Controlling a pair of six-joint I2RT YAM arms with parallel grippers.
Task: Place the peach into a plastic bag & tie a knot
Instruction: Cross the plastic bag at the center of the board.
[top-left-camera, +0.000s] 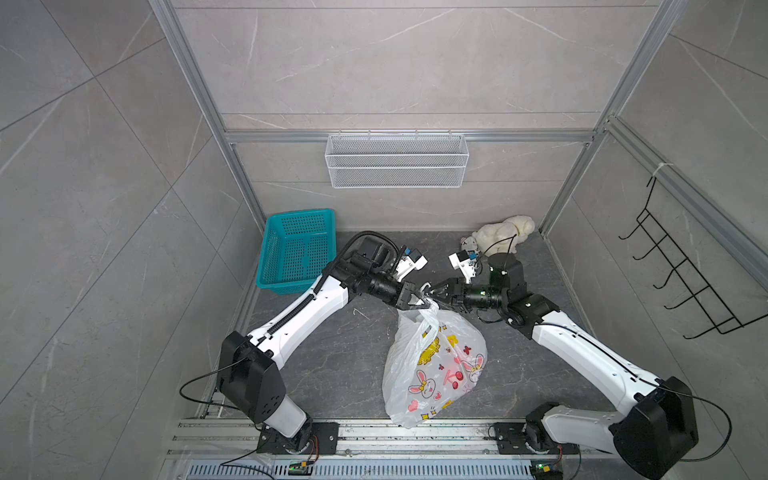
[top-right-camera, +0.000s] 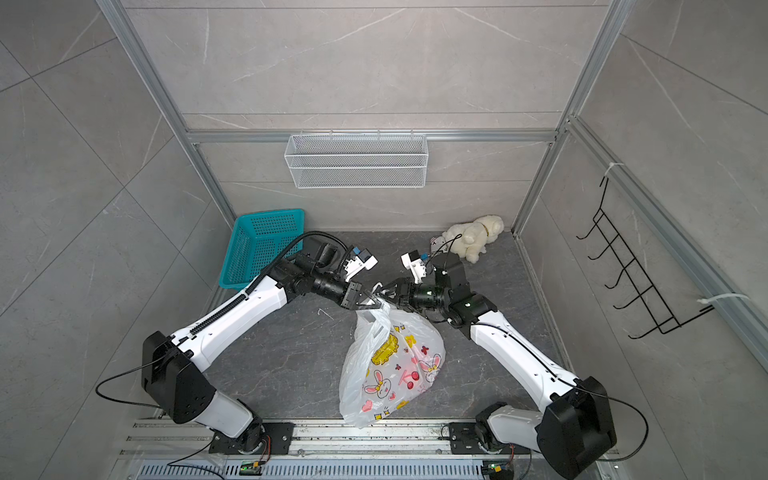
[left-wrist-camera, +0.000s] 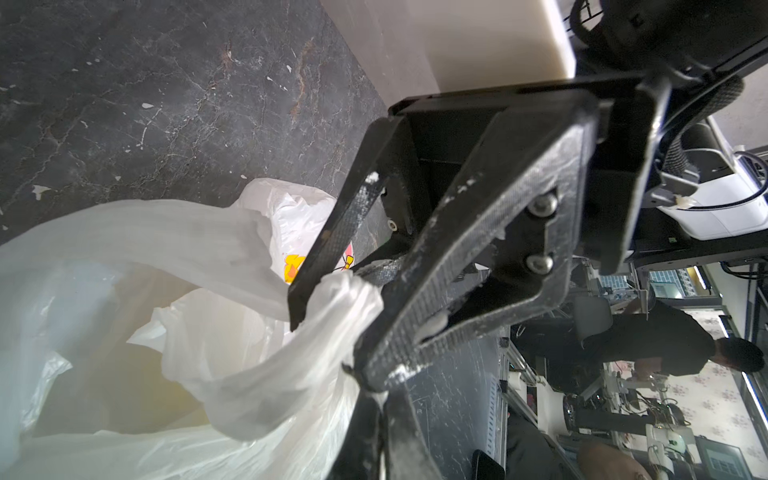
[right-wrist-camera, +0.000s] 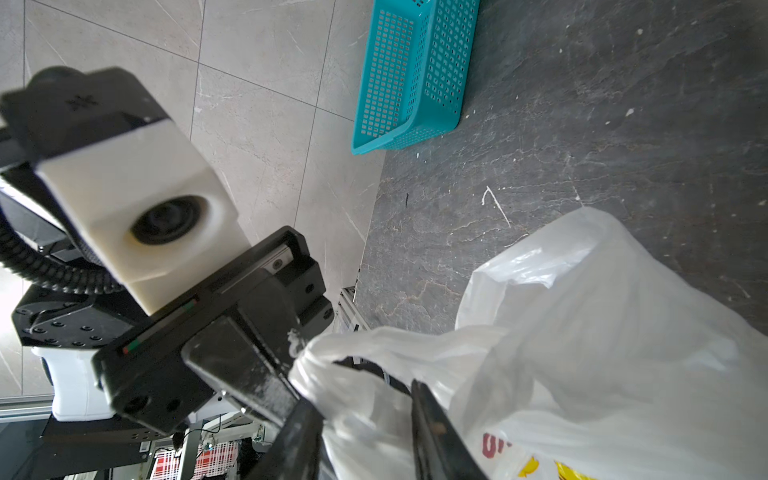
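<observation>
- The plastic bag (top-left-camera: 415, 374) slumps on the dark table (top-left-camera: 332, 365) at front centre, between my two arms. Its printed side with the bunnies and yellow label shows in both top views.
- Its neck rises toward the back of the table, and there the handle strips gather into a twisted bunch (left-wrist-camera: 345, 299). I can't tell whether that bunch is a finished knot.
- In the left wrist view a pale yellowish shape shows through the film. I can't make out what it is.
- The left gripper (top-left-camera: 422, 304) is clenched on the bag's handle plastic right at the bunch.
- The right gripper (right-wrist-camera: 361, 403) meets it nose to nose from the other side. Its fingers (right-wrist-camera: 432, 432) stand apart with the bunch lying between them, and I can't tell whether they press on it.
- A teal basket (top-left-camera: 297, 249) stands at the back left corner of the table, well apart from the bag.
- A cream plush toy (top-left-camera: 503, 235) lies at the back right corner, behind my right arm.
- A white wire basket (top-left-camera: 397, 160) hangs on the back wall, and a black hook rack (top-left-camera: 681, 282) hangs on the right wall.
</observation>
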